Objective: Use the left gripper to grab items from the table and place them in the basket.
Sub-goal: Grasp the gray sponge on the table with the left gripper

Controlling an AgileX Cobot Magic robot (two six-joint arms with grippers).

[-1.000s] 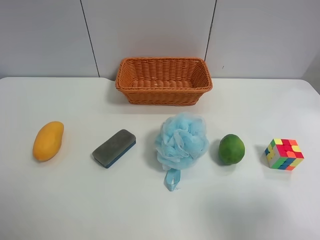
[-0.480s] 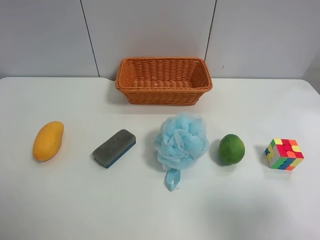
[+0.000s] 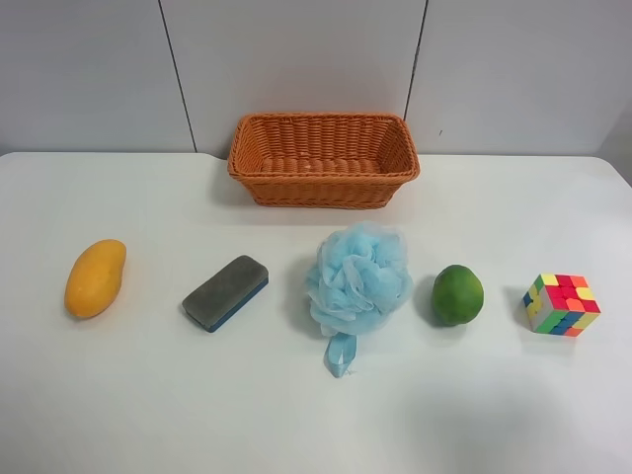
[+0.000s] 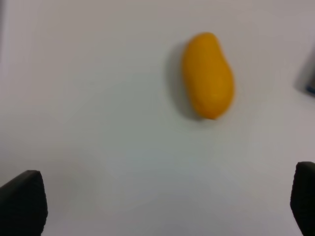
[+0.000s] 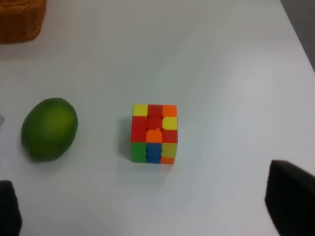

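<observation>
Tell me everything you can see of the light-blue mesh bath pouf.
The light-blue mesh bath pouf is a round, ruffled ball of gathered netting, soft by its look. A flat loop of matching ribbon trails from it toward the exterior high view's bottom edge. It rests on the plain white tabletop, between the grey-topped blue eraser block and the round green fruit, touching neither, with the orange-brown wicker basket beyond it. Only the tabletop touches it.

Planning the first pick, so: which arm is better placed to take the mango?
Left. Its wrist view looks straight at the mango, with the left gripper open and empty. The right wrist view shows the green fruit and puzzle cube, at the row's opposite end.
</observation>
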